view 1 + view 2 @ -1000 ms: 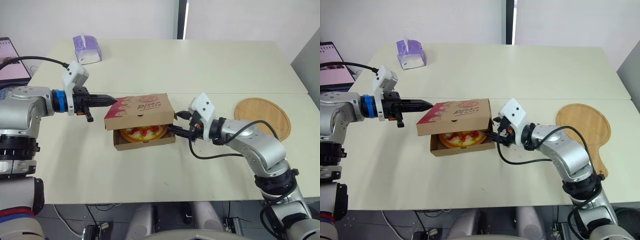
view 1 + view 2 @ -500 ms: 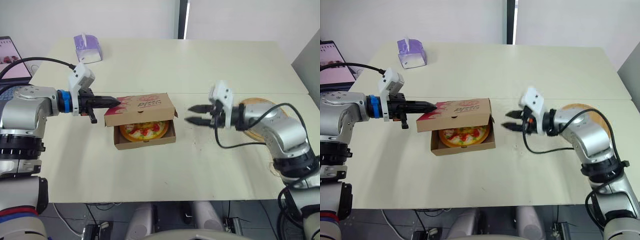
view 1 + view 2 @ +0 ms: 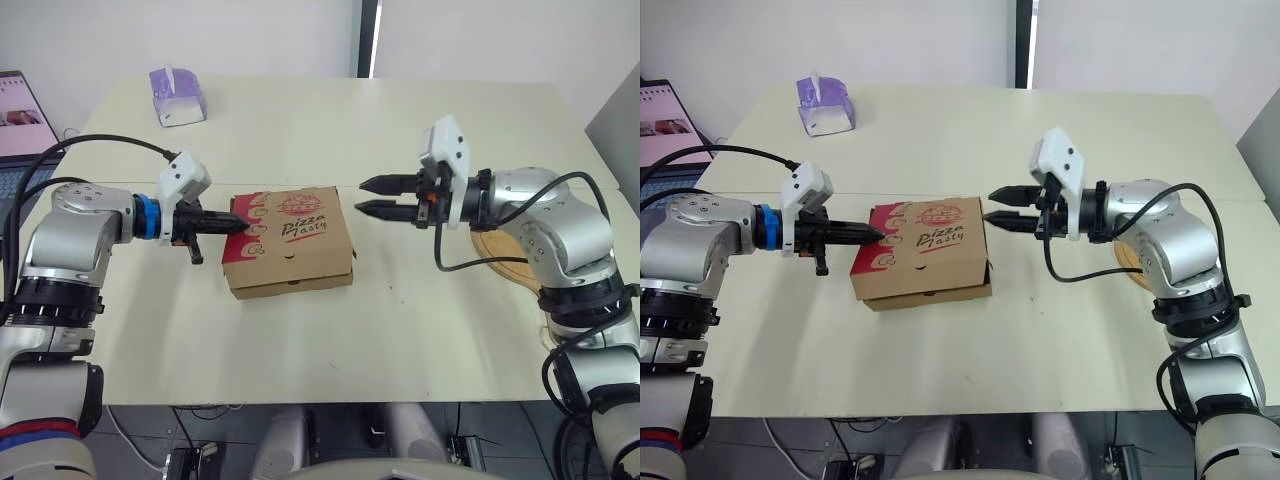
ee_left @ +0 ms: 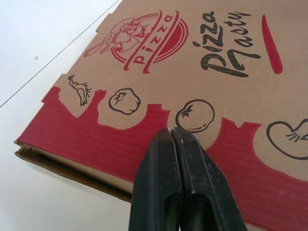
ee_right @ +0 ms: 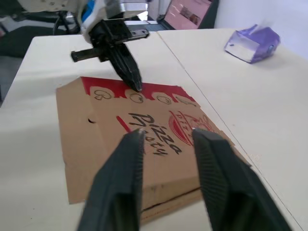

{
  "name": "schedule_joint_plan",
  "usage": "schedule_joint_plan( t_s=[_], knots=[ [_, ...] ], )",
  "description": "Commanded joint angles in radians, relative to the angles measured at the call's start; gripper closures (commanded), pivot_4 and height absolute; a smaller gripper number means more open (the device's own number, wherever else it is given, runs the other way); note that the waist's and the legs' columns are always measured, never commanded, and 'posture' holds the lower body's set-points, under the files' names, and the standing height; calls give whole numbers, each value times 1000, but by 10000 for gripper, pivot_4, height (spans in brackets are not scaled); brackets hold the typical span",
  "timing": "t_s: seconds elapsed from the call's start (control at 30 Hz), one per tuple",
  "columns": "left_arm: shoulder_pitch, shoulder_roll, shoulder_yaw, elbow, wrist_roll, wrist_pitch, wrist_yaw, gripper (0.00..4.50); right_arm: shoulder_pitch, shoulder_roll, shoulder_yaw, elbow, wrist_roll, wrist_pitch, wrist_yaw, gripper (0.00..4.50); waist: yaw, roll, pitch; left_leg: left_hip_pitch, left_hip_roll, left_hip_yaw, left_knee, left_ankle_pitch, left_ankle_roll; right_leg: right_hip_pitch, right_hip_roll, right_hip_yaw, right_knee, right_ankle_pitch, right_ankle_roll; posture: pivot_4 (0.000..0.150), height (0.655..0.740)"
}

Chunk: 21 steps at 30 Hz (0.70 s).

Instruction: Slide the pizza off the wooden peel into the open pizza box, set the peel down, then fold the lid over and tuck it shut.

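The brown pizza box (image 3: 290, 245) lies mid-table with its printed lid folded down over the base, and a thin gap shows along the front edge. The pizza is hidden inside. My left gripper (image 3: 243, 224) is shut, its tips pressing on the red left margin of the lid (image 4: 216, 57). To the right of the box, my right gripper (image 3: 360, 196) hovers open with nothing between its fingers, just off the lid's far right corner. The round wooden peel (image 3: 500, 262) lies flat on the table at the right, partly behind my right forearm.
A purple tissue box (image 3: 177, 96) stands at the far left of the table. A laptop (image 3: 20, 115) sits past the table's left edge. A seam between two tabletops runs across behind the pizza box.
The lid has come down from half-raised to flat on the box, my left gripper following it. My right gripper pulled out from the box's right side and rose.
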State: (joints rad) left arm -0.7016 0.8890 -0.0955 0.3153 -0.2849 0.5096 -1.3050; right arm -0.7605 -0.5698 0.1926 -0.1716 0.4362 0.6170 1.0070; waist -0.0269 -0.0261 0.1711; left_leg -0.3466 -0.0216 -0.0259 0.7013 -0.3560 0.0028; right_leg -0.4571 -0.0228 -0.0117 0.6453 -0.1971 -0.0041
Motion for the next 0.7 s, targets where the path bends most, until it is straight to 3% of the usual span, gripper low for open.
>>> schedule_joint_plan(
  t_s=[0.03,0.17,0.7],
  knots=[
    [-22,-4,4,-12,13,-29,-10,45000,10,-21,41,-43,-67,-98,34,13866,0,0,0,0,0,0,0,0,0,0,0,0,0,0,0,1500,7400],
    [-30,-12,5,-4,21,-33,-12,45000,32,-22,93,-43,-132,-175,52,315,0,0,0,0,0,0,1,0,0,0,0,0,0,0,0,1500,7400],
    [-17,-30,7,-18,32,-36,-14,45000,51,43,176,136,-358,-403,17,315,0,0,0,0,0,0,1,1,-3,0,0,0,1,0,0,1500,7400]
  ],
)
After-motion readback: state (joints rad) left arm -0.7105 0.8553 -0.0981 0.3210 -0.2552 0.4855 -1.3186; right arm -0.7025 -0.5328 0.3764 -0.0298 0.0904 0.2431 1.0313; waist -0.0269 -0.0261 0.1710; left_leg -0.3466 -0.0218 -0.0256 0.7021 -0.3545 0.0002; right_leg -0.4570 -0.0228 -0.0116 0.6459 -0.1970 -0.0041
